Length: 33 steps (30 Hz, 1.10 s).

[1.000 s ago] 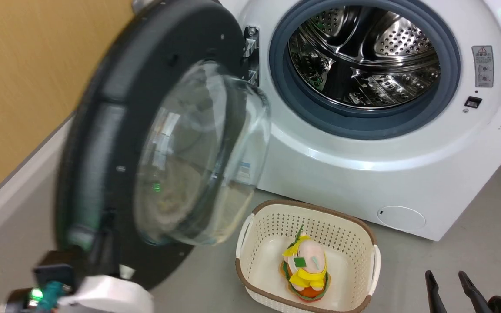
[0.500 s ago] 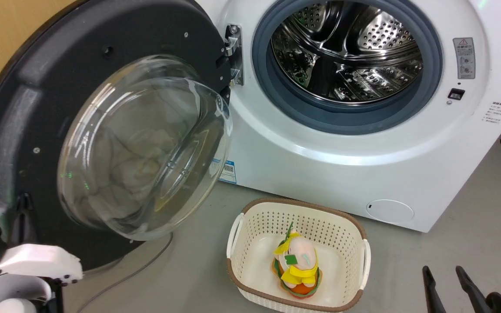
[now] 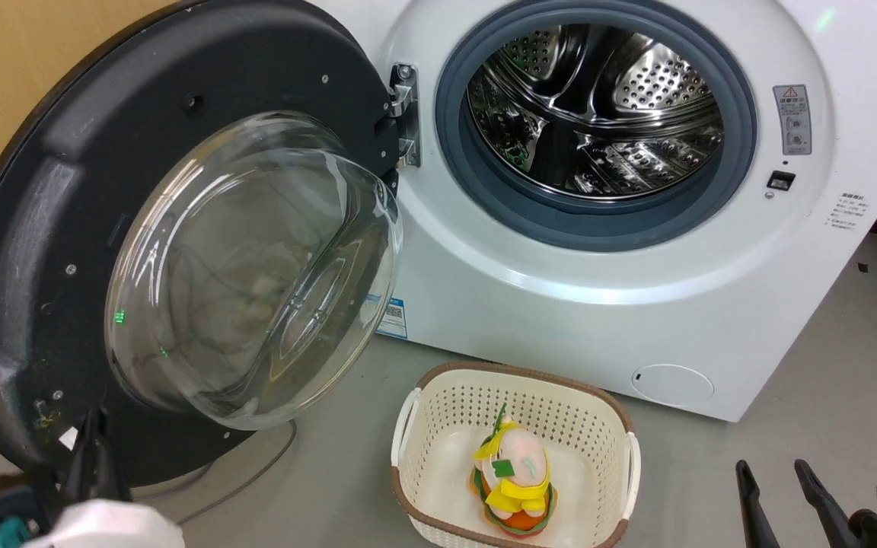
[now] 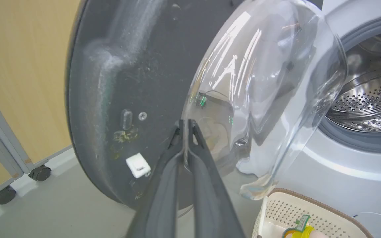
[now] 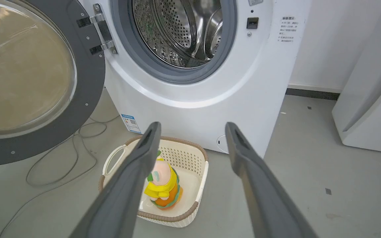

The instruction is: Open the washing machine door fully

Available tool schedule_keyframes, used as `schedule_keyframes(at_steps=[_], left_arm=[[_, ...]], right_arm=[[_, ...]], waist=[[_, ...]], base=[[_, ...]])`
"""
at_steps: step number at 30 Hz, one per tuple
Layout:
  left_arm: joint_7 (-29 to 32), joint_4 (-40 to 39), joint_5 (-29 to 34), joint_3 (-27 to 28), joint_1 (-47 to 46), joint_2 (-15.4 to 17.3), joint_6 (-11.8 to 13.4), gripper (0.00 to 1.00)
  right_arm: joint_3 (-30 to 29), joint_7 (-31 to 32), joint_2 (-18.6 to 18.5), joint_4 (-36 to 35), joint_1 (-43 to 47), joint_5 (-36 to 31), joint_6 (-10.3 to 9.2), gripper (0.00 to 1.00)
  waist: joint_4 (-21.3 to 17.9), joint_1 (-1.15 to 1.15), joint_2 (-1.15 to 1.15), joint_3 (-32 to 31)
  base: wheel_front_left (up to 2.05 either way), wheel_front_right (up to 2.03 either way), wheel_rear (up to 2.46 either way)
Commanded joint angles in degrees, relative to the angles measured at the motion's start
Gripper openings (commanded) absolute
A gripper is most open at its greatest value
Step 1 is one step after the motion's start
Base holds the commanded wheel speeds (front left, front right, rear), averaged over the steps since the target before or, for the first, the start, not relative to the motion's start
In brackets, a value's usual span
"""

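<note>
Head, left wrist and right wrist views: closing stage of the door-opening step.

The washing machine door (image 3: pixel 50 228) stands swung out on its hinge (image 3: pixel 406 114), at 9 o'clock of the drum (image 3: pixel 598 106). Its matte black back and clear glass bowl (image 3: pixel 256 266) face the camera. The washing machine (image 3: pixel 560 304) fills the head view from 12 to 3 o'clock, with its grey gasket (image 3: pixel 484 175) fully exposed.

The left gripper (image 4: pixel 186 124) has its two fingers pressed together with nothing between them. Its tips lie at the inner face of the door, at the 7 o'clock edge of the bowl; contact cannot be confirmed. The right gripper (image 5: pixel 192 127) hangs with fingers wide apart and empty, at 5 o'clock in the head view, above the floor beside the basket (image 3: pixel 621 426) holding a soft toy (image 3: pixel 515 479).

Judgement: the door appears open to its limit, though the hinge stop is not visible. The next move calls for no further push, but for drawing the left gripper back from the door and opening its fingers. The fingers should draw clear without snagging the floor cable (image 3: pixel 256 472).
</note>
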Motion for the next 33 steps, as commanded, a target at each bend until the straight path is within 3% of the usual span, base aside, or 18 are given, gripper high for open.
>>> schedule_keyframes(at_steps=[1, 5, 11, 25, 33], left_arm=[[0.5, -1.0, 0.6, -0.4, 1.9, 0.5, 0.1, 1.0], [1.4, -4.4, 3.6, -2.5, 5.4, 1.5, 1.2, 1.0], [1.5, -7.6, 6.1, -6.5, 8.3, 0.0, 2.2, 1.0], [-0.3, -3.8, 8.3, -14.7, 2.9, -1.1, -3.6, 1.0], [-0.8, -1.8, 8.2, -15.6, 2.2, -1.6, -3.8, 1.0]], right_arm=[[0.0, -0.2, 0.2, -0.5, 0.2, 0.0, 0.05, 1.0], [0.2, -0.2, 0.2, -1.7, 0.2, -1.4, 0.05, 1.0], [0.5, 0.0, 0.2, -3.8, 0.3, -3.0, 0.05, 1.0], [1.2, 2.6, 0.2, -8.8, 1.9, -5.9, 0.05, 1.0], [1.1, 3.0, 0.2, -9.3, 2.3, -6.6, 0.05, 1.0]], waist=[[-0.1, 0.0, 0.0, -0.2], [-0.8, 0.0, 0.0, -0.6], [-3.2, 0.0, 0.0, -1.2], [-12.6, 0.0, 0.0, -2.0], [-14.6, 0.0, 0.0, -1.9]], base=[[0.0, 0.0, 0.0], [0.0, 0.0, 0.0], [0.0, 0.0, 0.0], [0.0, 0.0, 0.0], [0.0, 0.0, 0.0]])
